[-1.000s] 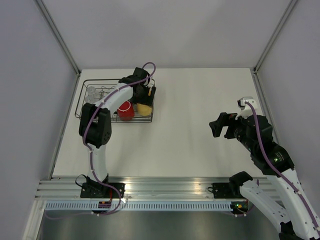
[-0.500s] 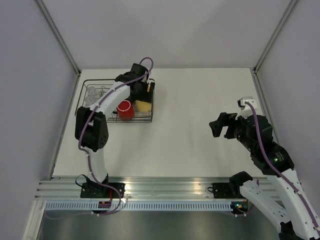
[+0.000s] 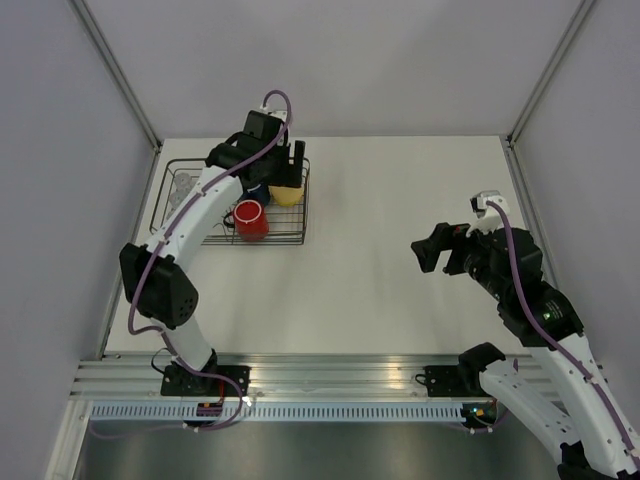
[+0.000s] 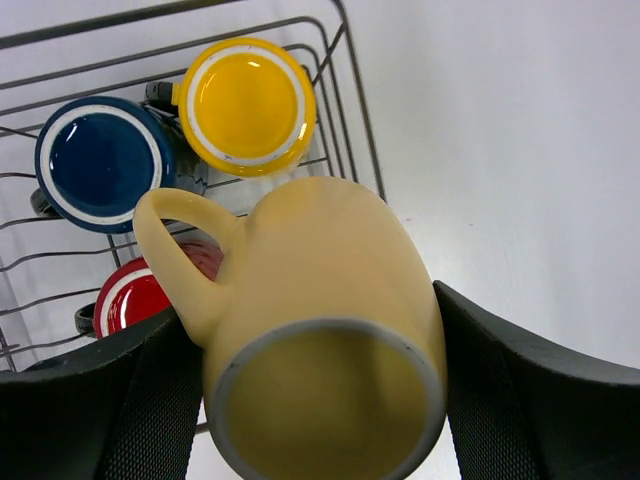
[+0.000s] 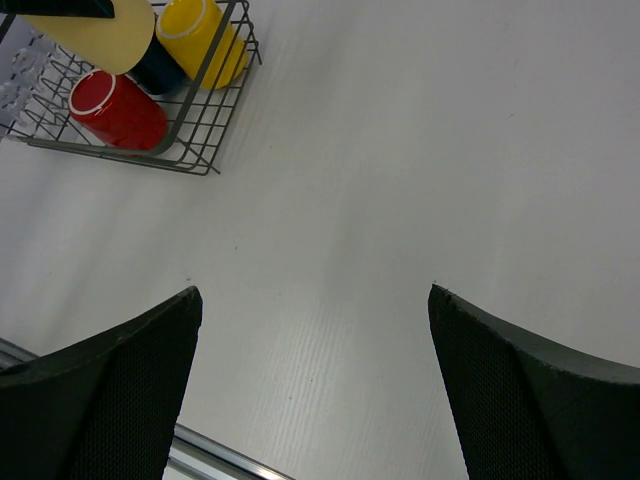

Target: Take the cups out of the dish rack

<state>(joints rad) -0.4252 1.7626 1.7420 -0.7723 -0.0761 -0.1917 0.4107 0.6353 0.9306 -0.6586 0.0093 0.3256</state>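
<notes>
My left gripper (image 3: pixel 289 172) is shut on the pale cream-yellow mug (image 4: pixel 320 300) and holds it in the air above the right end of the black wire dish rack (image 3: pixel 281 241). The mug also shows in the top view (image 3: pixel 287 194). Below it in the rack (image 4: pixel 351 92) stand the bright yellow mug (image 4: pixel 247 105), the dark blue mug (image 4: pixel 100 160) and the red mug (image 4: pixel 132 300), all upside down. Clear glass tumblers (image 3: pixel 185 186) sit at the rack's left end. My right gripper (image 3: pixel 428 250) is open and empty, far to the right of the rack.
The right wrist view shows the rack's corner (image 5: pixel 205 130) with the red mug (image 5: pixel 115 108) and bright yellow mug (image 5: pixel 200 38) at top left, white table (image 5: pixel 400 180) ahead, and the metal rail (image 5: pixel 215 455) at the table's near edge.
My left gripper has risen with the cream mug. The right arm has shifted slightly left.
</notes>
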